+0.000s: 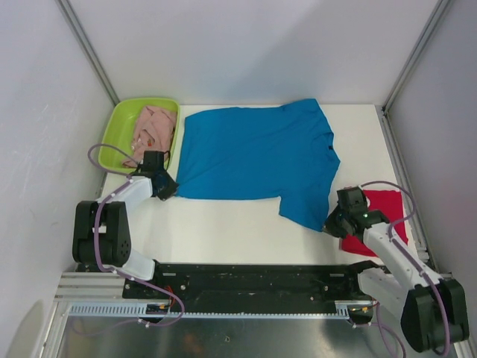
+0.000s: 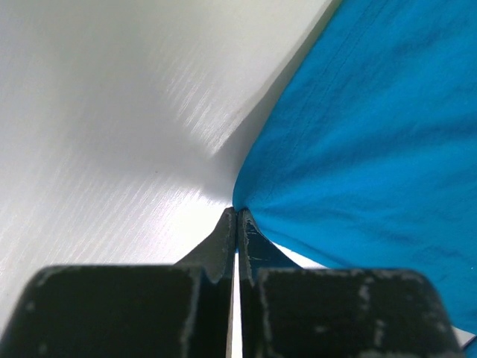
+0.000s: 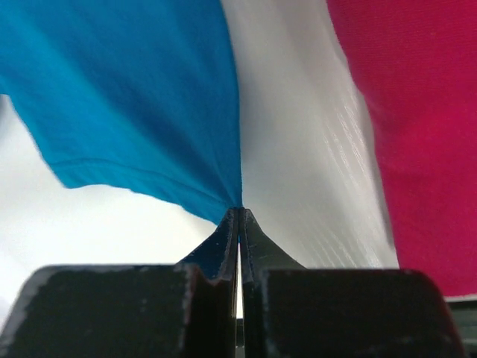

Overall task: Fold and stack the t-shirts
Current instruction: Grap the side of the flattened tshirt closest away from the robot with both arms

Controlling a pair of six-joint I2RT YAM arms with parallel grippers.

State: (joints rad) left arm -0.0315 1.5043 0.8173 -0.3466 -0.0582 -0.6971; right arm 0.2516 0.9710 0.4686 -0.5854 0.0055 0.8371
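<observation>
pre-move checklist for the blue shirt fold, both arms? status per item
1. Left gripper shut on blue t-shirt hem corner: ok.
2. Right gripper shut on its near sleeve corner: ok.
3. Blue t-shirt spread flat on the table: ok.
4. Red t-shirt outside the right grip, bare table between: ok.
5. Pink t-shirt inside the green tray: ok.
6. Both cloth layers caught in each grip: cannot tell.

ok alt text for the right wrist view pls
The right claw is shut on a corner of the bright blue t-shirt, pinching the cloth at its tips. At the picture's right a red t-shirt lies on the white table, with a strip of bare table between it and the blue one.
</observation>
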